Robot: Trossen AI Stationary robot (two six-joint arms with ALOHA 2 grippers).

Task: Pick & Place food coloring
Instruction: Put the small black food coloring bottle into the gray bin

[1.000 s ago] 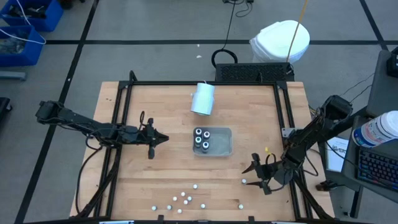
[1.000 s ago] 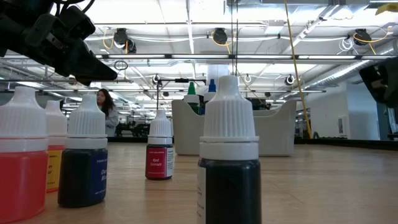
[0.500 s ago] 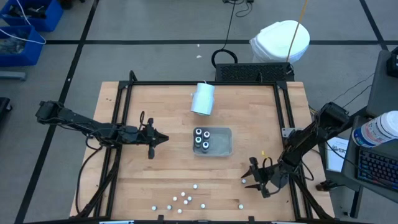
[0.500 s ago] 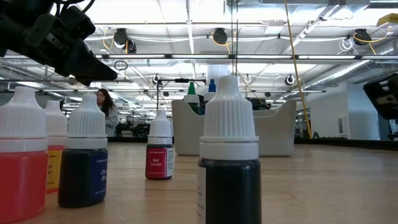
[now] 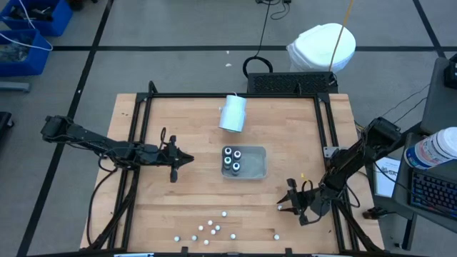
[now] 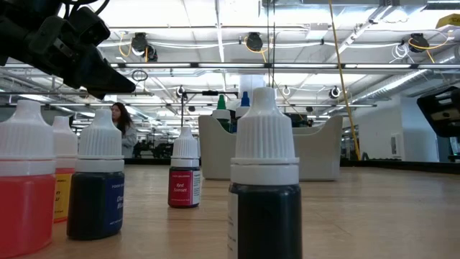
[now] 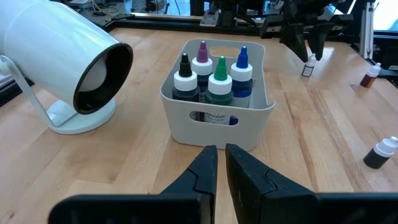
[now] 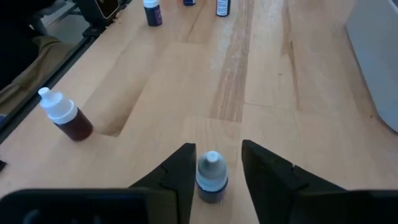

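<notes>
The food coloring is a set of tiny white-capped bottles. Several stand in the pale tray (image 5: pixel 263 171) at mid-table, and several more (image 5: pixel 211 228) stand loose near the front edge, filling the low view (image 6: pixel 264 180). One dark bottle (image 8: pixel 211 177) stands upright on the table at the right (image 5: pixel 280 208). My right gripper (image 8: pixel 214 168) is low over it, open, with one finger on either side. My left gripper (image 7: pixel 221 158) hangs shut left of the tray (image 5: pixel 189 158) and holds nothing. My right gripper slants down from the table's right, its fingers flanking the dark bottle's body. One finger (image 8: pixel 183 168) stands right against the bottle's side; whether it touches, I cannot tell. A gap shows between the bottle and the other finger (image 8: pixel 261 168). The bottle stands upright on the table.
A white lamp stands on a round base behind the tray, with its open end toward my left gripper (image 7: pixel 99 74). A brown bottle (image 8: pixel 65 115) stands close to my right gripper. A black frame (image 5: pixel 325 128) runs around the tabletop.
My right gripper has sunk toward the table and now stands around the dark bottle, and its fingers have drawn closer together. The bottle has stayed upright in place.
</notes>
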